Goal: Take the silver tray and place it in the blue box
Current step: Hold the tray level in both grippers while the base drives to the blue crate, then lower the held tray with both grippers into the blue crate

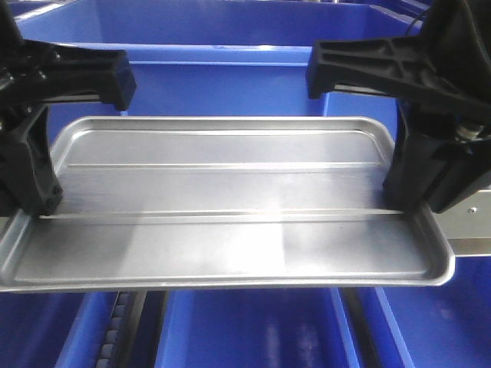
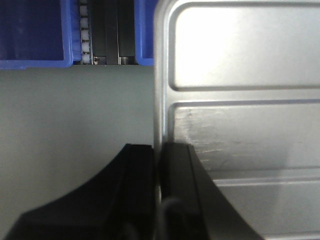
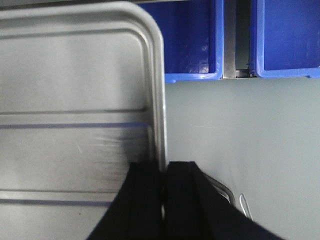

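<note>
The silver tray [image 1: 230,207] hangs level in the front view, held by its two short ends. My left gripper [image 1: 34,203] is shut on the tray's left rim, and my right gripper [image 1: 403,195] is shut on its right rim. In the left wrist view the fingers pinch the rim [image 2: 157,150] of the tray [image 2: 240,75]. The right wrist view shows the same pinch [image 3: 164,167] on the tray [image 3: 75,75]. The blue box [image 1: 230,47] stands just behind the tray, with its near wall and open top showing.
Below the tray lie more blue bins [image 1: 253,330] with a roller track [image 1: 115,330] between them. A grey surface [image 2: 75,115] lies under both tray ends. Beside my right gripper a second metal rim [image 3: 225,190] shows. Blue bins [image 3: 285,40] border that surface.
</note>
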